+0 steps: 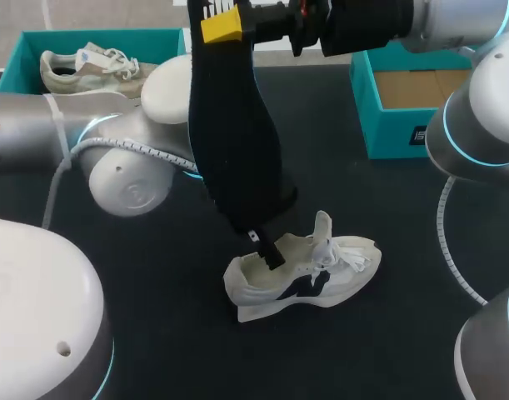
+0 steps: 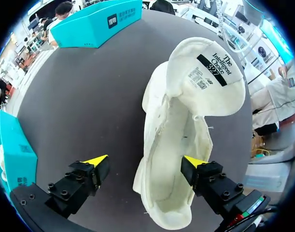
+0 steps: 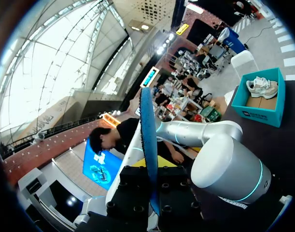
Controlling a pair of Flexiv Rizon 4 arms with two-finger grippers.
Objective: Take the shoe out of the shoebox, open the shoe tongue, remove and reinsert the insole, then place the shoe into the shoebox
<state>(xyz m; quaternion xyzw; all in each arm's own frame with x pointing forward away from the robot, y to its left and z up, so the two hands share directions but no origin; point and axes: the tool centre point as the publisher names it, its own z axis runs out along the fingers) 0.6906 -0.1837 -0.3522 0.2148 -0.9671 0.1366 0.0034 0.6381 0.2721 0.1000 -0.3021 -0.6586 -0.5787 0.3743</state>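
**Head view reference: handling and clearance notes**

Insole (image 1: 237, 133): thin, light and probably flexible. It hangs upright from the right gripper (image 1: 222, 23), which is clamped on its upper end. Its lower end is over the heel of the shoe (image 1: 308, 279); contact cannot be confirmed. Expect it to sway and buckle, so feed the free end in first.

Shoe: stands on its sole mid-table, tongue (image 2: 210, 72) folded forward, mouth exposed. The upper looks soft and the sole firmer. It is light enough to slide, so brace it at the heel sides.

Left gripper (image 2: 145, 161): fingers spread wide astride the shoe's side wall, not closed on it.

Surroundings: the empty shoebox (image 1: 379, 125) sits far right. A second box (image 1: 21, 58) holding another shoe (image 1: 96, 67) sits far left. Neither obstructs insertion.
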